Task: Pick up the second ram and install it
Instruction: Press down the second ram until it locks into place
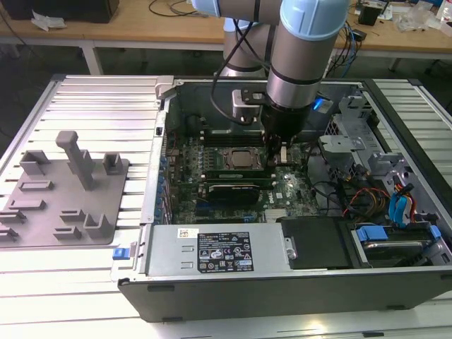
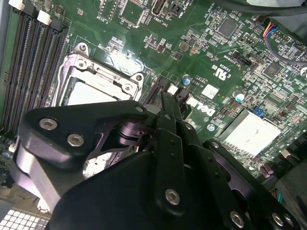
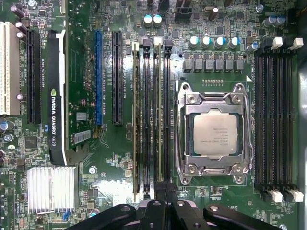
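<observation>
In the first wrist view, the second ram (image 3: 157,120) stands edge-up in a slot beside the square metal CPU socket (image 3: 213,134). Another green stick (image 3: 135,120) sits two slots over. My gripper (image 3: 160,188) is at the near end of the second ram's slot, its black fingers pressed together and shut. I cannot tell whether the tips touch the stick. In the exterior view, the gripper (image 1: 277,154) reaches down into the open case just at the right of the CPU socket (image 1: 240,159). The second wrist view has the gripper (image 2: 165,98) low over the board by the socket (image 2: 91,81).
A black graphics card (image 3: 57,120) and a finned heatsink (image 3: 52,189) lie beyond the ram slots. Empty black slots (image 3: 276,120) flank the socket's other side. The power supply (image 1: 219,251), drive cage and cables (image 1: 381,198) crowd the case. A grey fixture plate (image 1: 63,191) lies outside it.
</observation>
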{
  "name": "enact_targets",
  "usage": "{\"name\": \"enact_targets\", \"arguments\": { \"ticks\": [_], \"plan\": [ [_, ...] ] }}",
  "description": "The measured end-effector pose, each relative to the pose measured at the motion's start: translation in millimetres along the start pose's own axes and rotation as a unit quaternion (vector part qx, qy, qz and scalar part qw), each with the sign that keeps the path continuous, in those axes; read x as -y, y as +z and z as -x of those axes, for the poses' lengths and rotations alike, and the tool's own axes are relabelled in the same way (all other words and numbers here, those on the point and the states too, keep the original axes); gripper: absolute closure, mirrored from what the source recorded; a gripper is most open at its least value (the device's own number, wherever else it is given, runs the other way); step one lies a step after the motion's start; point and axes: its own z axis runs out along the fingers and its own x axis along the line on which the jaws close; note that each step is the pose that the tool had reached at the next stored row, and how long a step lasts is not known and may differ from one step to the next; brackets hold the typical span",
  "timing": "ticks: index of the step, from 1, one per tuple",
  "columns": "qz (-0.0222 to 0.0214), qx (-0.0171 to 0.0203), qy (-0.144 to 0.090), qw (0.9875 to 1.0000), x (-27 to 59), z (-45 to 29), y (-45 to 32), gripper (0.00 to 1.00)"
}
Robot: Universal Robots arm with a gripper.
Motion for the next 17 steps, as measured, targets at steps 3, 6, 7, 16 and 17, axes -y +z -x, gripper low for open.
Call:
{"name": "enact_targets", "arguments": {
  "ticks": [3, 6, 7, 16, 17],
  "plan": [
    [0.0000, 0.0001, 0.000, 1.0000, 0.0, 0.0, 0.3, 0.92],
    [-0.0001, 0.0001, 0.000, 1.0000, 0.0, 0.3, -6.1, 0.92],
    [-0.0001, -0.0007, 0.000, 1.0000, 0.0, 0.5, -13.6, 0.92],
    [-0.0003, -0.0014, 0.000, 1.0000, -21.9, 0.5, -23.7, 0.92],
    [-0.0004, -0.0014, 0.000, 1.0000, -28.1, 0.5, -23.6, 0.92]
  ]
}}
